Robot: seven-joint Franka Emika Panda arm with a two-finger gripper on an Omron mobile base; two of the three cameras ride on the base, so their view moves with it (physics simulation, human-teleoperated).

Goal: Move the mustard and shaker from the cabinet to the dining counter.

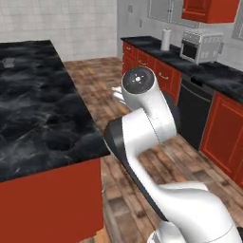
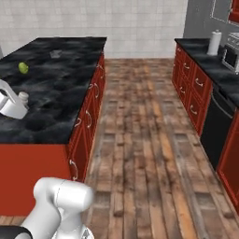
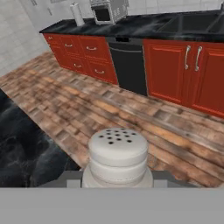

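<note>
The shaker, a pale grey-white cylinder with a holed cap, sits close at the bottom middle of the hand view, held in my gripper, which is shut on it. In the right base view the shaker and my hand are at the left edge, in the air over the floor, short of the dining counter with its black marble top. The counter lies left of my arm. The red upper cabinet hangs at the far right. The mustard is out of view.
A small green round thing and a grey object lie on the dining counter. Across the wooden floor runs a black counter with a toaster oven, a paper roll, red drawers and a dark dishwasher.
</note>
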